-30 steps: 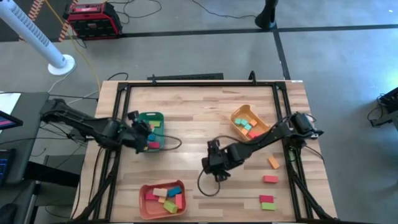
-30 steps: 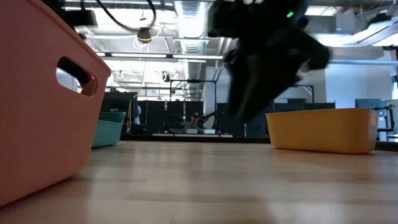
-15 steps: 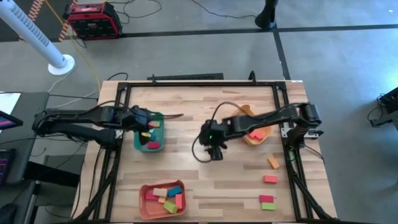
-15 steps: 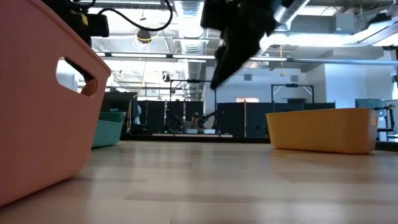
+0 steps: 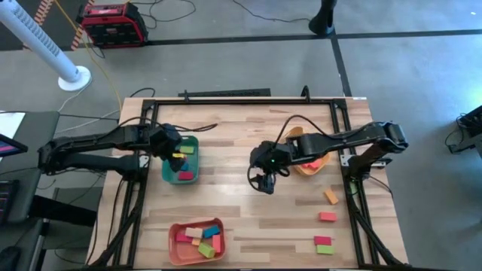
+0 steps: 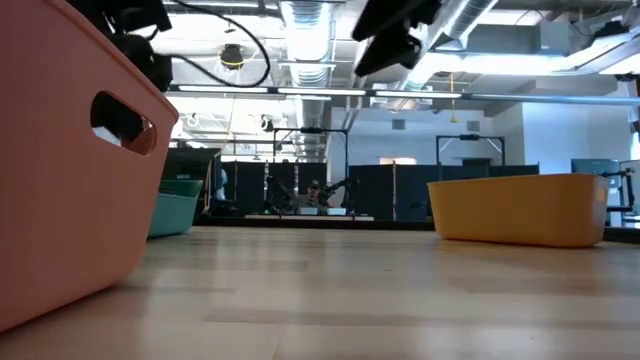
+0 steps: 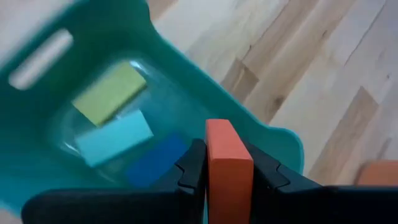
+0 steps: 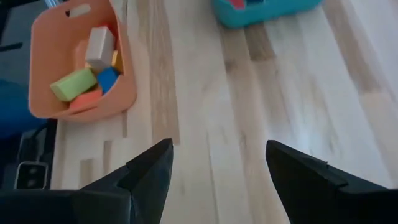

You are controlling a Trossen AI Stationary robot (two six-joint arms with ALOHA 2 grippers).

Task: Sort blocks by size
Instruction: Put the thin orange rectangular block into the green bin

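The left end effector (image 7: 229, 171) pinches an orange-red block (image 7: 228, 168) just above the green tray's (image 7: 268, 144) rim, where yellow-green, light blue and dark blue blocks already lie; this is a drop-off step. Next it likely needs to shift over the tray's middle and let go. Farther off, the right end effector (image 8: 214, 177) hovers spread and empty above the bare table (image 5: 241, 218), with four blocks (image 5: 326, 217) loose near its right edge

You see a wooden table (image 5: 241, 128) on a grey floor (image 5: 407, 68). A red box (image 5: 113, 22) and a white pole (image 5: 45, 45) stand nearby. Pipes and long lights (image 6: 300, 30) hang from the ceiling.
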